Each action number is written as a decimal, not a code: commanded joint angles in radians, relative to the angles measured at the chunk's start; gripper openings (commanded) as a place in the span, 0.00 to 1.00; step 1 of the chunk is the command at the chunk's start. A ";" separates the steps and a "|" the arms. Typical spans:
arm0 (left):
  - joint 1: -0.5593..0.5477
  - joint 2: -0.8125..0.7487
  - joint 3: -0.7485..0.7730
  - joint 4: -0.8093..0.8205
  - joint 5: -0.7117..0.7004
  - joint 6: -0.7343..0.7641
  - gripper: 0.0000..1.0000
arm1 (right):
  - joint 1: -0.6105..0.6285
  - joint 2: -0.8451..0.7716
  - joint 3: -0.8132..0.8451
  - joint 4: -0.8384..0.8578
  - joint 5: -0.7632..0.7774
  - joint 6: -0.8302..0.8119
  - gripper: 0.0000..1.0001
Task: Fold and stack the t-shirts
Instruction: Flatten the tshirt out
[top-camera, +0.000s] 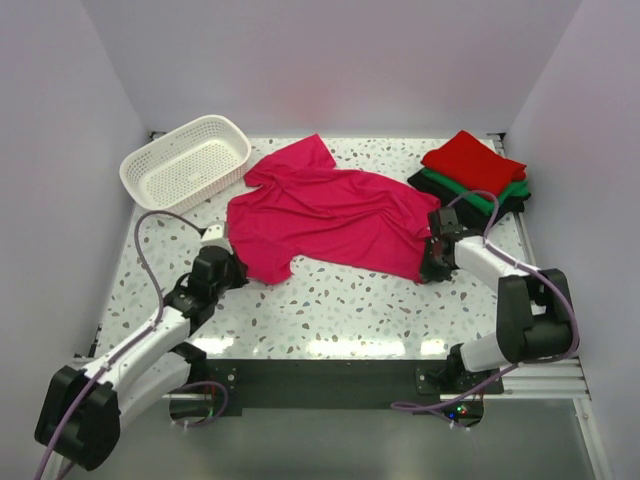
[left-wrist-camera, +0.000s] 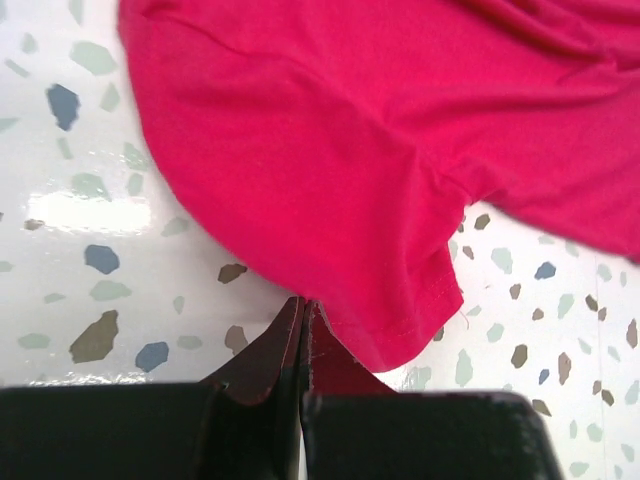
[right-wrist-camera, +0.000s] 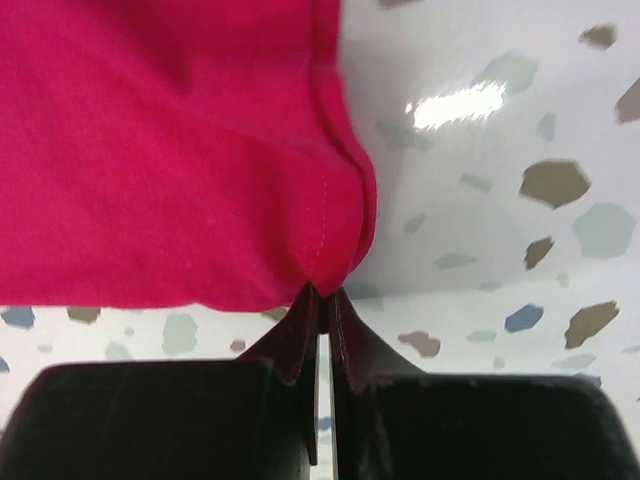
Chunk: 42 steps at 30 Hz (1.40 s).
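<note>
A magenta-pink t-shirt (top-camera: 330, 215) lies spread and rumpled across the middle of the table. My left gripper (top-camera: 238, 268) is at its near left corner. In the left wrist view the jaws (left-wrist-camera: 302, 302) are pressed together, with the shirt's hemmed edge (left-wrist-camera: 400, 150) meeting their tips. At the near right corner, my right gripper (top-camera: 432, 262) is shut on the shirt. In the right wrist view the cloth (right-wrist-camera: 170, 150) puckers into the closed tips (right-wrist-camera: 322, 292). A folded stack sits at the back right: a red t-shirt (top-camera: 472, 160) over a green one (top-camera: 450, 188) and a black one (top-camera: 515, 200).
A white lattice basket (top-camera: 185, 162) stands tilted at the back left corner, close to the pink shirt's sleeve. White walls enclose the speckled table (top-camera: 340, 300) on three sides. Cables loop beside both arms.
</note>
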 joint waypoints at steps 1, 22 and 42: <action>-0.006 -0.082 0.030 -0.092 -0.094 -0.042 0.00 | 0.047 -0.043 0.006 -0.132 -0.008 0.016 0.00; -0.150 -0.479 0.273 -0.572 -0.215 -0.200 0.00 | 0.280 -0.387 0.033 -0.398 0.030 0.154 0.00; -0.150 -0.453 0.235 -0.448 -0.146 -0.148 0.00 | 0.337 -0.515 -0.058 -0.217 -0.017 0.164 0.00</action>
